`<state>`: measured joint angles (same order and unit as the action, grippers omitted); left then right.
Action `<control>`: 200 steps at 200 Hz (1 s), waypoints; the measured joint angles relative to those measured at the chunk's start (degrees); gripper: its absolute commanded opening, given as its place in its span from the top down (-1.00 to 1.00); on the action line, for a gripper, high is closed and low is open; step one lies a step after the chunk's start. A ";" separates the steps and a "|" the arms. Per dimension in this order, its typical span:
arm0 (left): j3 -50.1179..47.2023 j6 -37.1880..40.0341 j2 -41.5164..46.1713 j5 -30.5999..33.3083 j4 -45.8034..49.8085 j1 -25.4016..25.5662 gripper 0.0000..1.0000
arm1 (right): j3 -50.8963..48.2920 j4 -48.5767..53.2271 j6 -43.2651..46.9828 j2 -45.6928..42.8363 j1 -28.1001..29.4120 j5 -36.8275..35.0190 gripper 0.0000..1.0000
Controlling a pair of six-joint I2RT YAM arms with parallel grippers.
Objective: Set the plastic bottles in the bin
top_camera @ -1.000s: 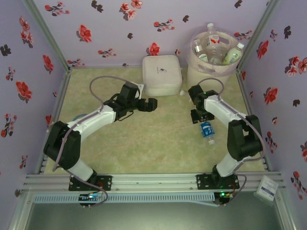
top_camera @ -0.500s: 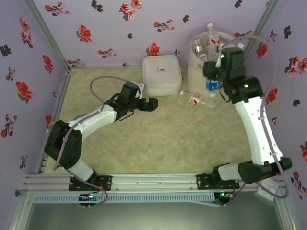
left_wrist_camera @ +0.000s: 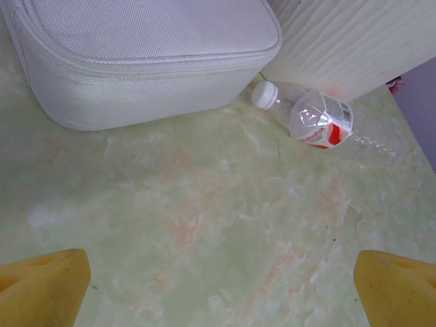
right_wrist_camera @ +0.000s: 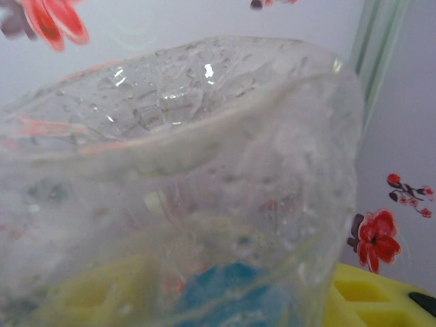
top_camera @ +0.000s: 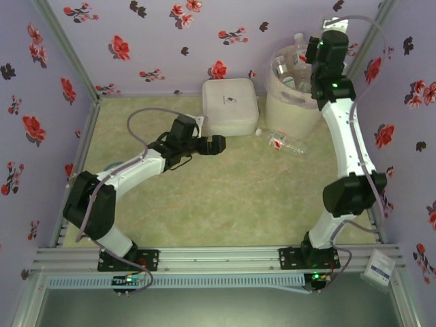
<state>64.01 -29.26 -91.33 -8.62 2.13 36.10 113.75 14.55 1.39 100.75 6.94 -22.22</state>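
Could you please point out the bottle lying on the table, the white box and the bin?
bottle (left_wrist_camera: pixel 320 124): left wrist view, on its red-and-white label.
white box (top_camera: pixel 230 102): top external view, middle of its lid.
bin (top_camera: pixel 286 110): top external view, on its cream front wall.

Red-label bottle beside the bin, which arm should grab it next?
Left. The left gripper, open, faces the red-label bottle across bare table; the right gripper is over the bin, holding a blue-label bottle.

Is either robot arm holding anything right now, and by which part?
The right pincer grips a clear plastic bottle at its blue label; the left pincer holds nothing.
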 measured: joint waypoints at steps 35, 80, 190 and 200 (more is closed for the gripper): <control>0.00 -0.22 0.94 0.00 -0.09 0.00 -1.00 | -1.33 -3.17 3.15 4.31 -0.22 -0.11 0.10; 0.00 -0.22 1.46 0.00 -0.22 0.00 -1.00 | -2.49 -4.46 4.20 5.79 -0.31 -0.11 -0.05; -0.59 -0.20 3.50 0.09 0.02 -0.22 -0.99 | 10.62 10.99 -5.73 17.94 -4.92 5.40 -0.58; -0.59 -0.20 3.72 0.09 0.02 -0.28 -1.00 | 14.62 14.05 -6.99 19.37 -5.42 7.15 -0.68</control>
<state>63.42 -29.45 -87.61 -8.54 2.15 35.81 128.38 28.60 -5.61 120.11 1.52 -15.07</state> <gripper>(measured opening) 0.998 0.784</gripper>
